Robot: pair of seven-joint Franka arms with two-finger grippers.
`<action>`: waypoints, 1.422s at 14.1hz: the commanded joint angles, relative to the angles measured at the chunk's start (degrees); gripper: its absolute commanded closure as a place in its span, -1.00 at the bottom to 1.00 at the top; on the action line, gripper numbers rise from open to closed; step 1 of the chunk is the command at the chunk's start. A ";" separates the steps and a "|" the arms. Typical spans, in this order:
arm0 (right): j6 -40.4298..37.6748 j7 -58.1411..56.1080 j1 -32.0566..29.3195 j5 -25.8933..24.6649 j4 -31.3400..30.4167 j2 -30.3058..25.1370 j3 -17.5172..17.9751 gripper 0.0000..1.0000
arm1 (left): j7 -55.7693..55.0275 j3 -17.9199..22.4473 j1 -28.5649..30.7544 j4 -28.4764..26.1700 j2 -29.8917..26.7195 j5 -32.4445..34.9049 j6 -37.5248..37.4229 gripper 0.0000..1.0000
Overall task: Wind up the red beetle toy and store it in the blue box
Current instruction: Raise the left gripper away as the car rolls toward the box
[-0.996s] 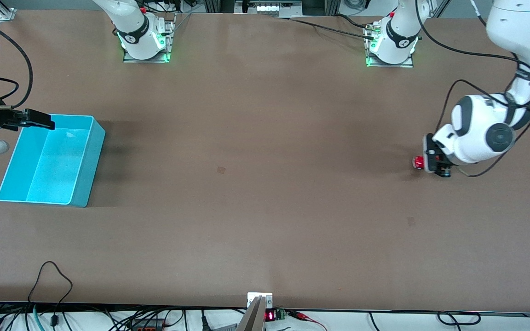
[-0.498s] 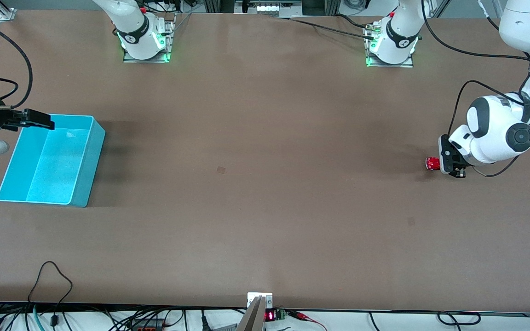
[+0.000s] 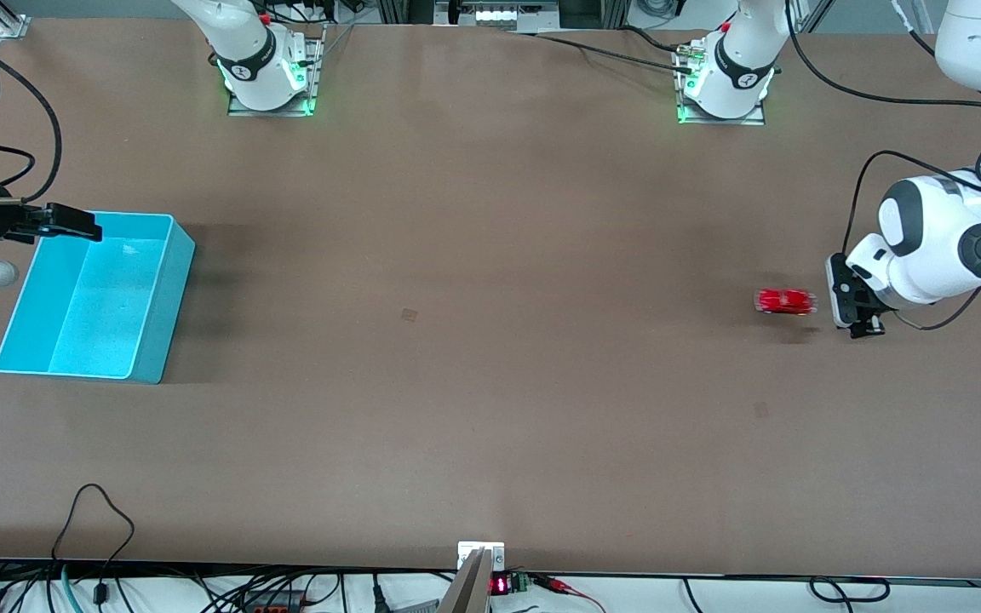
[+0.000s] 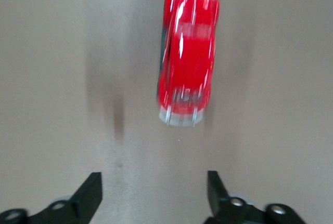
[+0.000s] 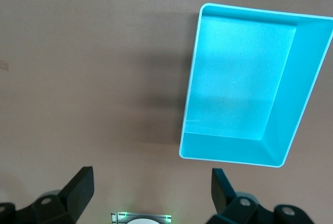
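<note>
- Left hand (image 3: 855, 306) sits low over the worktop (image 3: 490, 383) at the left arm's end, its fingers (image 4: 88, 195) spread wide and holding nothing.
- Just off its fingertips, toward the right arm's end, the red beetle toy (image 3: 785, 301) is moving over the worktop, apart from the hand and smeared by motion blur.
- Right hand (image 3: 73, 223) hangs over the corner of the blue box (image 3: 154, 358) at the right arm's end, fingers (image 5: 78, 187) also wide and empty; that arm waits.
- Between the toy and the box lies only bare brown surface, with two small dark marks on it.
- Both arm bases stand on metal plates lit green along the worktop's edge by the robots; cables trail along the edge nearest the front camera.
- Long axis of the toy runs along the worktop's length, in line with the left hand's reach; which end is the nose I cannot tell.
- Inside, the box shows a flat bottom with nothing on it.
</note>
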 commanded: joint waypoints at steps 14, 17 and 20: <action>-0.60 -0.96 -0.37 -0.57 0.30 0.16 0.05 -1.00 | -12.28 -5.75 -3.74 16.08 -3.79 1.06 -29.03 -1.00; -0.68 -0.96 -0.37 -0.57 0.30 0.16 0.05 -1.00 | -12.55 -5.83 -4.53 16.26 -3.88 1.06 -29.46 -1.00; -0.60 -0.61 -0.11 -0.05 0.30 0.33 0.05 -1.00 | -15.53 -5.92 -6.01 19.06 -3.87 2.72 -33.67 -1.00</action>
